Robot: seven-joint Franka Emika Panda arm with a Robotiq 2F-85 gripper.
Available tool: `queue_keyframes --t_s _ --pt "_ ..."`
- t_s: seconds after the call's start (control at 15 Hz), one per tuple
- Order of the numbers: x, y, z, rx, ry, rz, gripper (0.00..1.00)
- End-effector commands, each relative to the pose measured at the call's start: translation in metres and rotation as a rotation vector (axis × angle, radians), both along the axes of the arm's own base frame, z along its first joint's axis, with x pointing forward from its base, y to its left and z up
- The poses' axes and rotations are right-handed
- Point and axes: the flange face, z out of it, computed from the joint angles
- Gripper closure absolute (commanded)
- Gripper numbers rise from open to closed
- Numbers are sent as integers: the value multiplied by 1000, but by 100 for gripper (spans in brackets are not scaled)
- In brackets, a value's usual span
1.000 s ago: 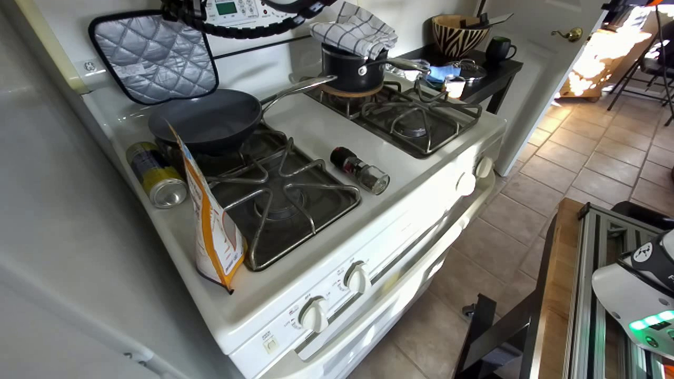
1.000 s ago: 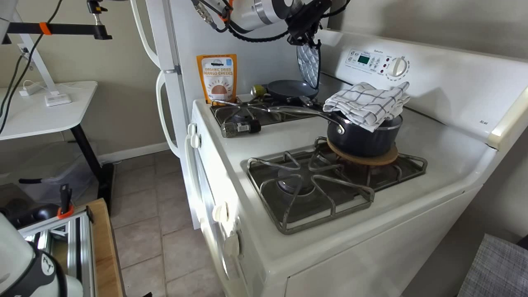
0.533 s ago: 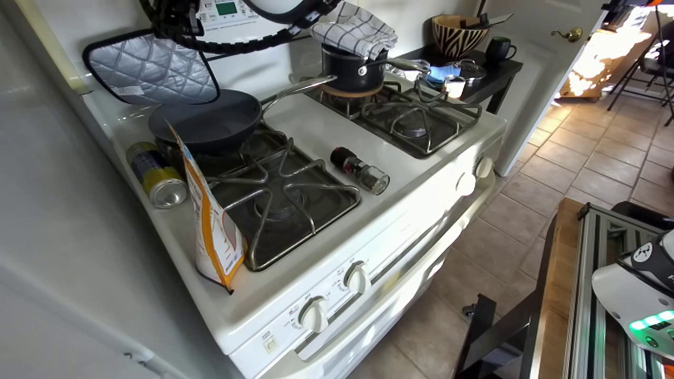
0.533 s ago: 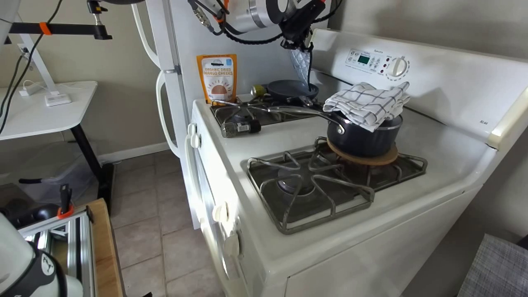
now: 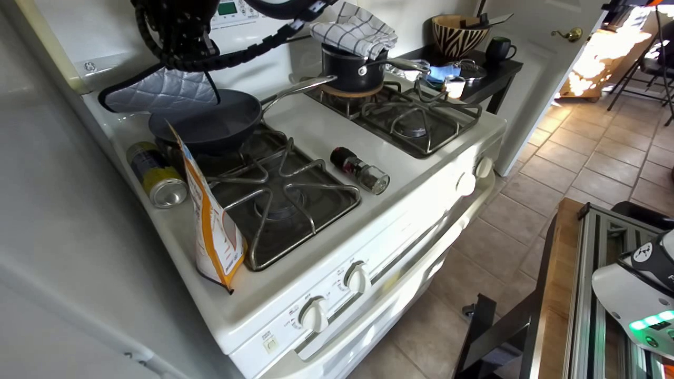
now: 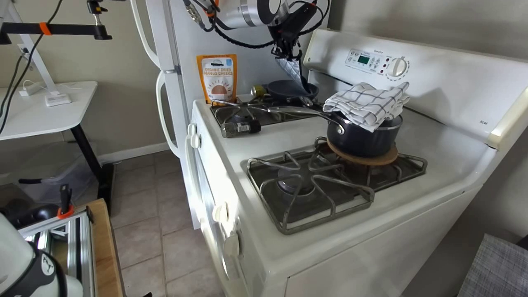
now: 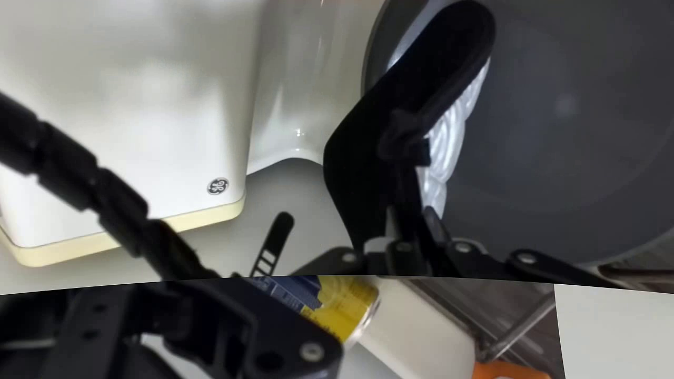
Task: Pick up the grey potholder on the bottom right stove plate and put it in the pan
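"How's the arm (image 6: pixel 241 14)?"

"Its black two-fingered gripper (image 7: pixel 411 218) points down above the round, dark grey-blue frying pan (image 5: pixel 231 116), pinching the silver-grey quilted fabric potholder (image 5: pixel 163 92). That hangs tilted, partly over the pan; whether they touch, I can't tell."

"What's around?"

"A yellow-and-blue metal can (image 5: pixel 154 171) just beside the pan, an upright orange-and-white pouch (image 5: pixel 216 237) near it."

"And underneath?"

"White stove top (image 5: pixel 326 131) around the pan, tiled floor (image 5: pixel 518 210) well below it."

Both exterior views overlook the stove (image 5: pixel 326 134) from opposite ends, the wrist view the pan (image 7: pixel 558 137) from close above.
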Motion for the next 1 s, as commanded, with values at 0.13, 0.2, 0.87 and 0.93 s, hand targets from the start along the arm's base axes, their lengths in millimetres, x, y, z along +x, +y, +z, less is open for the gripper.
queue_keyframes --t_s 0.13,0.2,0.87,0.93 --pt "-11 -25 15 -154 28 150 100" --pt "-11 -29 17 -166 32 170 100" --pt "-19 -40 8 -229 176 238 50" --pt "-20 -39 7 -224 185 239 41"
